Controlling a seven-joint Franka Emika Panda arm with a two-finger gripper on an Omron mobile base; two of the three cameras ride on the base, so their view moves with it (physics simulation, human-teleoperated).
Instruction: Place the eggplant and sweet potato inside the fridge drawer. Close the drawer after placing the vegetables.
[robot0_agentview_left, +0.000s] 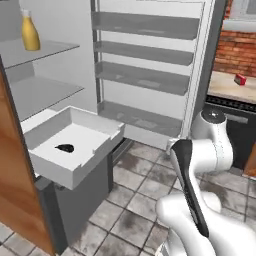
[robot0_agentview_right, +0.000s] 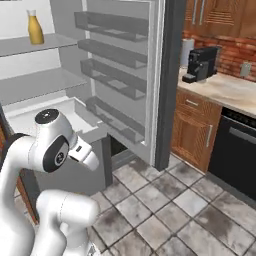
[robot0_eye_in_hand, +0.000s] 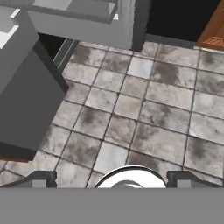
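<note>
Dark purple-black eggplant (robot0_agentview_left: 64, 148) already lying on the floor of the fridge drawer (robot0_agentview_left: 75, 172), toward its near left. Drawer pulled fully out below the grey fridge shelves (robot0_agentview_left: 40, 95), open door racks (robot0_agentview_left: 142, 75) to its right. Sweet potato not located from here; likely on the desk (robot0_agentview_right: 227, 90) far right, so fetch next. Hand (robot0_eye_in_hand: 111, 180) empty, jaws spread wide, pointing down at the tiled floor (robot0_eye_in_hand: 144, 109) beside the drawer's front. Keep jaws wide during transit. Swing clear of the drawer front and the open door before driving toward the desk.
</note>
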